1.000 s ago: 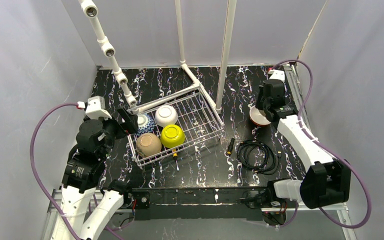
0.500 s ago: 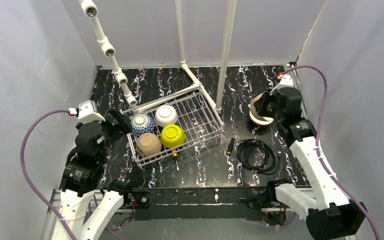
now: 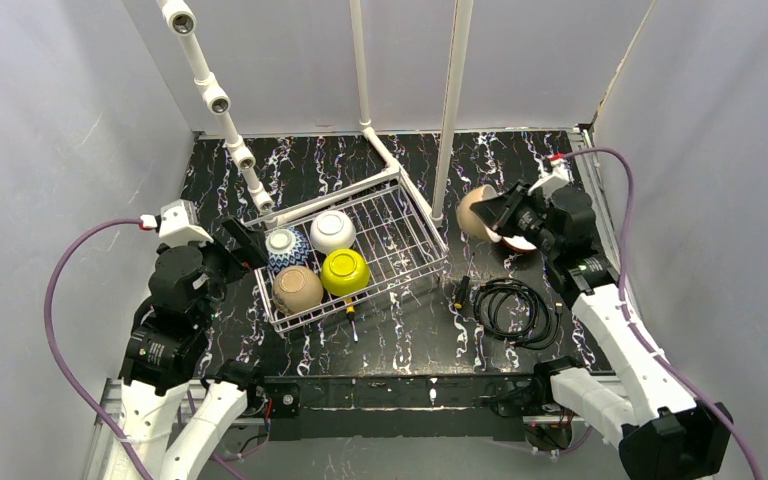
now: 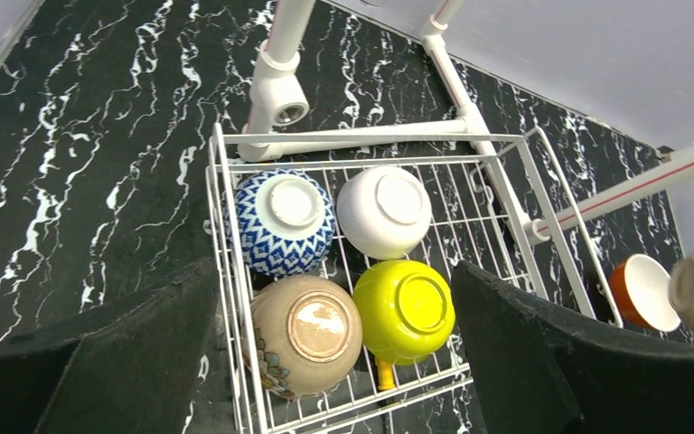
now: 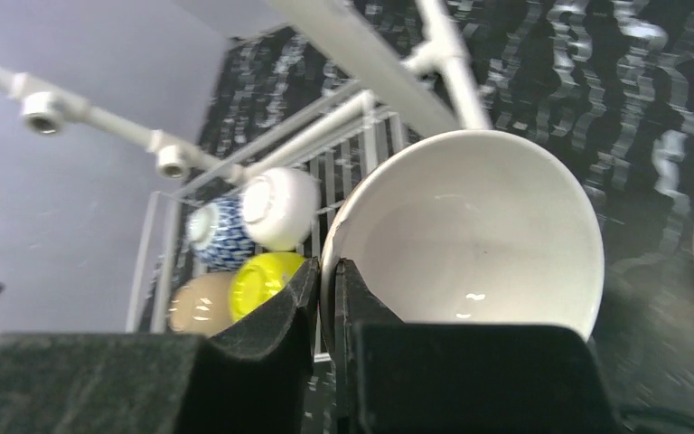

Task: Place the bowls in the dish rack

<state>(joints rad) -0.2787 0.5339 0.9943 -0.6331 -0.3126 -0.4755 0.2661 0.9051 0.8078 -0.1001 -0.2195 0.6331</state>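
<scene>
Over the black marbled worktop [image 3: 310, 170], upper right, the right fingers [image 5: 285, 312] pinch the rim of the tan bowl [image 5: 470, 235]. It looks brittle and slippery; the left fingers [image 4: 126, 344] gape empty.

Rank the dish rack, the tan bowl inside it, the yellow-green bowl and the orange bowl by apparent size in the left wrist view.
1. dish rack
2. tan bowl and yellow-green bowl: about alike, so not ranked
3. orange bowl, though it lies farther from the camera
</scene>
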